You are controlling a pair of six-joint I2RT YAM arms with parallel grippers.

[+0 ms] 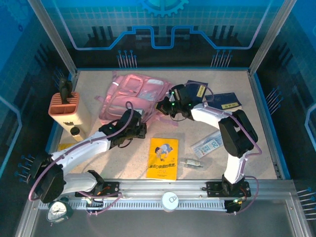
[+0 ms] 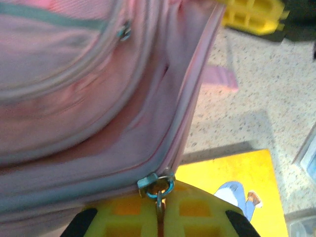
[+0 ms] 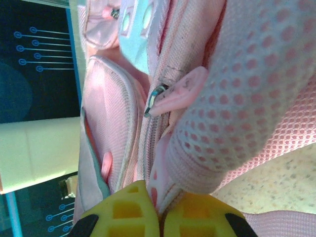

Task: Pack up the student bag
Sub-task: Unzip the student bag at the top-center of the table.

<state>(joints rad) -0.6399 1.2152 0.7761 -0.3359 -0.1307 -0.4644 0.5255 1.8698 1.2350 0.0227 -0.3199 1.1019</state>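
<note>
**Both grippers clamped on the student bag**

The student bag (image 1: 136, 94) is seen lying flat on the table (image 1: 264, 128), directly ahead of both grippers and touched by each.

The left gripper (image 2: 159, 205) is pressed together on the metal zipper pull (image 2: 159, 191) at the bag's near edge. The ring of the pull is caught between the yellow fingers (image 2: 123, 217), and the zip seam is seen running up and away from the fingertips. A yellow booklet (image 2: 232, 187) is laid on the table just to the right of this gripper, apart from the bag.

The right gripper (image 3: 160, 210) is closed as well, and a pink strip of the bag's fabric is pinched between its fingertips. Just above them and to their right, a padded mesh strap (image 3: 256, 89) is bulged out. A pink rubber tab (image 3: 180, 91) on a second zip is seen further ahead of the fingers. To the left of this gripper, past the bag, part of a cream pen holder (image 3: 34, 148) is seen. Dark books (image 1: 228, 101) are laid near the right gripper's wrist, on the side away from the bag.
</note>
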